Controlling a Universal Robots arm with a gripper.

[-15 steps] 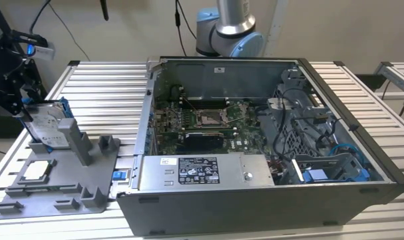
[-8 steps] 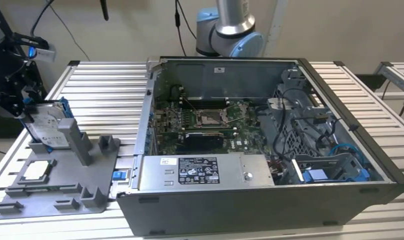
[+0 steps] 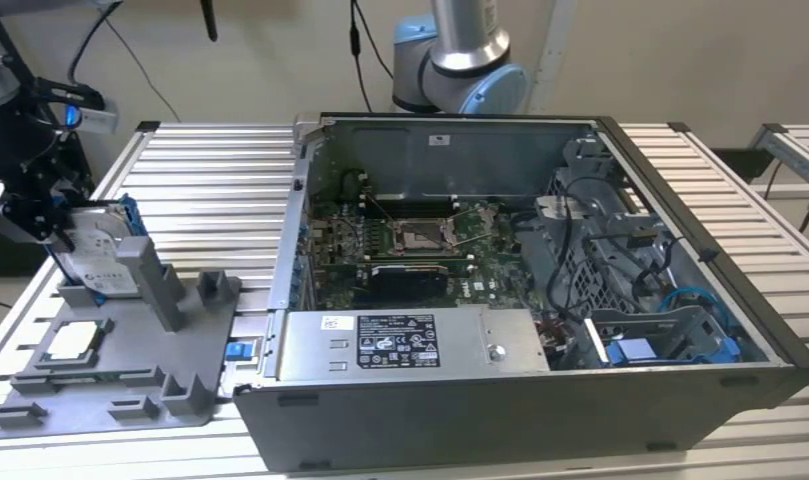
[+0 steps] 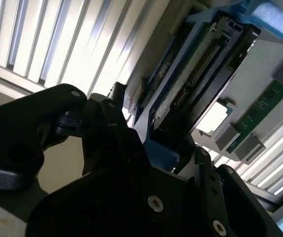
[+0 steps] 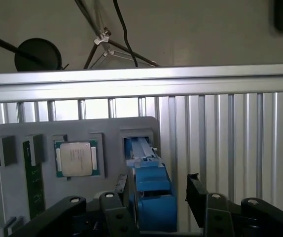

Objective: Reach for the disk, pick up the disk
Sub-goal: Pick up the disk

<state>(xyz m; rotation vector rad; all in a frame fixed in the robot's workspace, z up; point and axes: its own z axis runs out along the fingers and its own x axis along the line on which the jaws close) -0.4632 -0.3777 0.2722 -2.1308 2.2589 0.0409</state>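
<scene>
Resting on slatted metal table [image 3: 204,170]: grey fixture [image 3: 127,388], upright disk [image 3: 95,255].

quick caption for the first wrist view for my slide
Open tool straddling the blue-framed disk standing in a grey tray, a square chip seated beside it.

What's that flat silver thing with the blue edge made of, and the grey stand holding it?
The flat rectangular silver disk looks like bare metal, dully reflective, with a white paper-like label. Its blue carrier frame looks like smooth moulded plastic. The grey stand is matte, probably plastic, perhaps painted metal.
</scene>
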